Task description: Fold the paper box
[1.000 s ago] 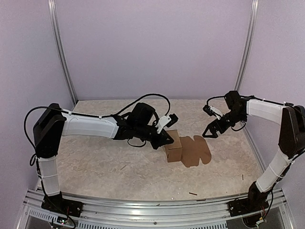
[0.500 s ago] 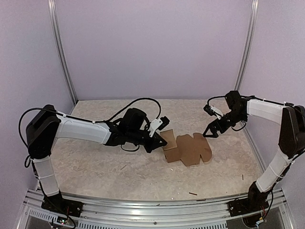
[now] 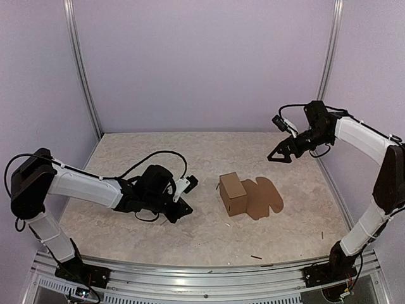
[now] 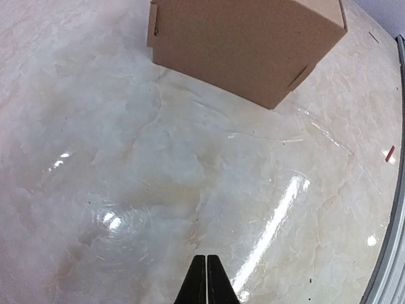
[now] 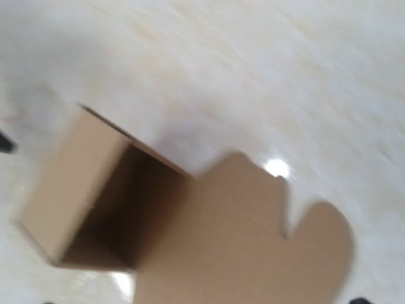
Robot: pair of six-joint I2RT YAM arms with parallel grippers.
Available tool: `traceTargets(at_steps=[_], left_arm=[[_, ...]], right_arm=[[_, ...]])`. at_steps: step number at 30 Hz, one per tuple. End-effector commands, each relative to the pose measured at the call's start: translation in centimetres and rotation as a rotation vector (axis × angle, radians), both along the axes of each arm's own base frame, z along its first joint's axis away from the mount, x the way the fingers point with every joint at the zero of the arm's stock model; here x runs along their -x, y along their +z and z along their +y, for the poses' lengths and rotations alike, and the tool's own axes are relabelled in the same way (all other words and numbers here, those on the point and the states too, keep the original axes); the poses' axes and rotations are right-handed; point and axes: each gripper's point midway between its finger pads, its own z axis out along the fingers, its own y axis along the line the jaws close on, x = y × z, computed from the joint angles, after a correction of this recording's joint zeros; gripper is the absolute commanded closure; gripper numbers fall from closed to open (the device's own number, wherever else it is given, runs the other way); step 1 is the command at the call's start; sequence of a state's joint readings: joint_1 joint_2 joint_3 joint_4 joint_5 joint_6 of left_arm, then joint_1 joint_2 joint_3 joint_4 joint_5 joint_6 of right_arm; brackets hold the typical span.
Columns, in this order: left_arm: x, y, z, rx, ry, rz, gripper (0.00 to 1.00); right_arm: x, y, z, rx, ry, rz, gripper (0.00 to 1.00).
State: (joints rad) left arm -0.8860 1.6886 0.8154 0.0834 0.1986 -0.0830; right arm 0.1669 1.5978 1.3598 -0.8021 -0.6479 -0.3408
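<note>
The paper box point(image 3: 233, 193) stood mid-frame on the counter point(image 3: 120, 231), well apart from both jaws. The left arm's point(image 3: 88, 187) jaws were pressed shut, low at lower left. The right arm's point(image 3: 357, 134) jaws were spread wide at upper right. The blurred right wrist view showed the box's open end and, seemingly, flat rounded flaps point(image 5: 253, 234). The left wrist view showed only closed sides. The counter was pale and marbled, the walls point(image 3: 202, 63) lilac.

We look into a robot lab cell: plain lilac walls point(image 3: 202, 63) and aluminium posts point(image 3: 81, 69) box in a marble-patterned table point(image 3: 126, 231). Along its near edge, an aluminium rail point(image 3: 209, 280) carries the left arm's base point(image 3: 79, 271) and the right arm's base point(image 3: 328, 273).
</note>
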Motion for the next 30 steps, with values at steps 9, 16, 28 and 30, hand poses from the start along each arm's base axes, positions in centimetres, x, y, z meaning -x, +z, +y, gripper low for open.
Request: traceTargets(at_steps=[9,16,28,30], left_arm=[[-6.1,12.9,-3.1,0.179,0.189,-0.213,0.89],[-7.5,11.2,-7.5,0.172,0.112,-0.184,1.00],[-4.6,8.7,-11.3,0.248,-0.132,-0.013,0.98],[-4.5,8.4,-11.1,0.249,-0.131,-0.012,0.99]], right_arm=[[-2.5,0.5,-7.5,0.204,-0.376,-0.089,0.00],[-0.8,0.2,-14.5,-0.124,-0.478,0.019,0.04],[2.7,-7.7,-11.6,-0.103,-0.352,0.260,0.00],[2.9,-8.3,-10.8,-0.068,-0.328,0.266,0.00]])
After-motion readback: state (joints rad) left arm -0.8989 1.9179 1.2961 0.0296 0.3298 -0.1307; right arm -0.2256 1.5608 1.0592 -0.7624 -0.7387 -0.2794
